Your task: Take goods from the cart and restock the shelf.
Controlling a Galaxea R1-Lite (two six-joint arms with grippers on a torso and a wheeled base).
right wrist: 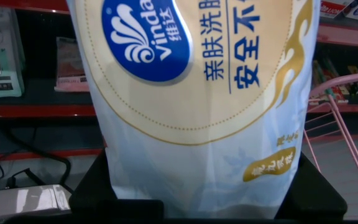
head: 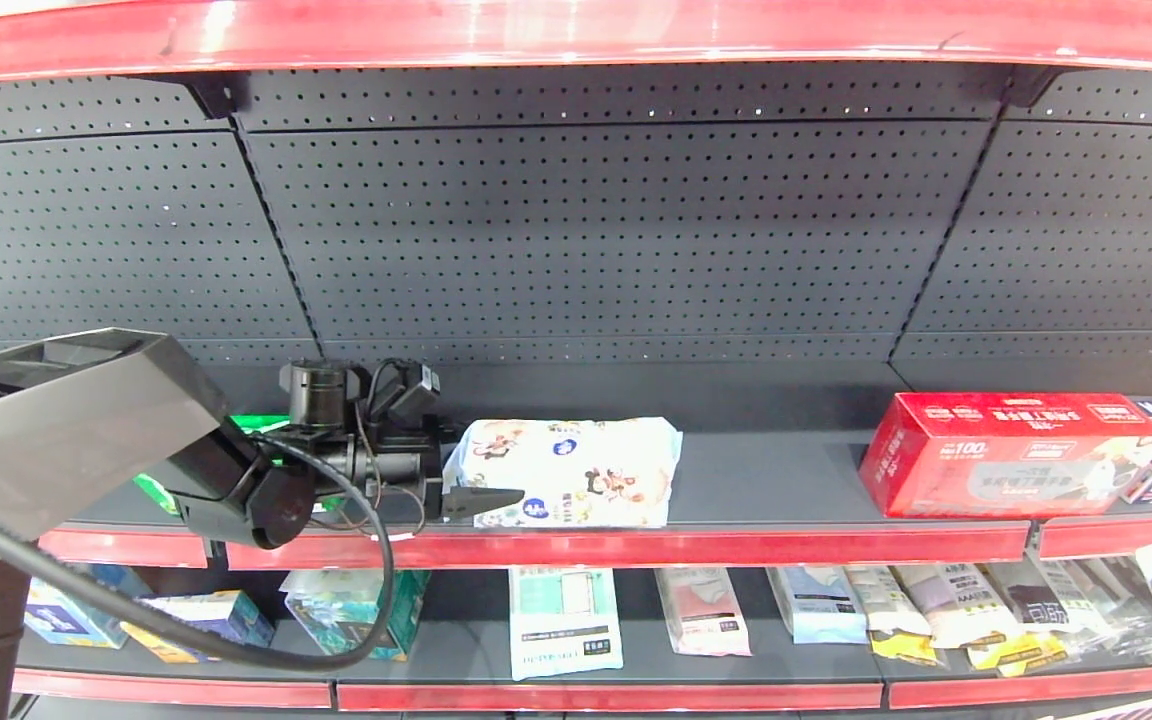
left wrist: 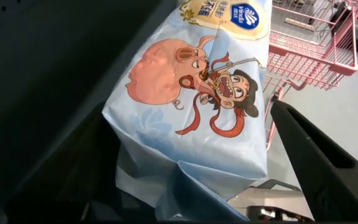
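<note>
My L gripper [head: 476,485] sits released, jaws either side of cartoon tissue pack [head: 571,472] lying on red-edged shelf [head: 736,546]. R gripper [right wrist: 204,200] clenched on second tissue pack [right wrist: 197,124], nr pink cart [left wrist: 316,53].

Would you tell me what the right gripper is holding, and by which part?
The right gripper holds a soft printed pack by one narrow end.
</note>
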